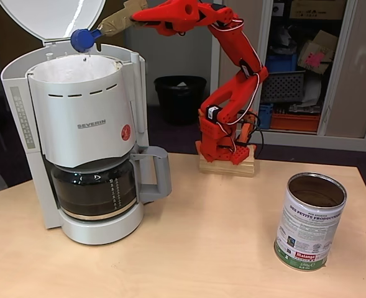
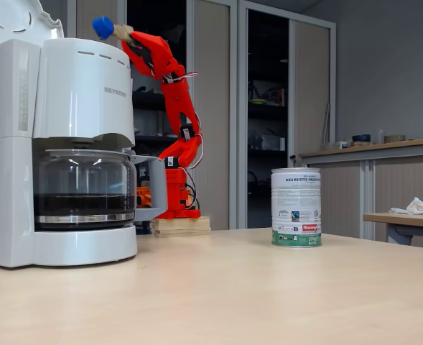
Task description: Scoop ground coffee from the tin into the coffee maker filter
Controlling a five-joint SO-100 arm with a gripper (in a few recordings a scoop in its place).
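Scoop: small blue scoop (image 1: 82, 40) at upper left of a fixed view, just above the filter (image 1: 71, 69) rim, under the raised lid (image 1: 52, 17).
Fingers: gripper (image 1: 130, 20) clenched on the scoop's taped handle.
Coffee maker (image 1: 86, 133): left on the tabletop (image 1: 201, 248).
Tin (image 1: 309, 220): open, lower right, well apart.

White coffee maker (image 1: 86, 124), blue scoop (image 1: 81, 40), red arm (image 1: 232, 68)

High front view; low tabletop view.
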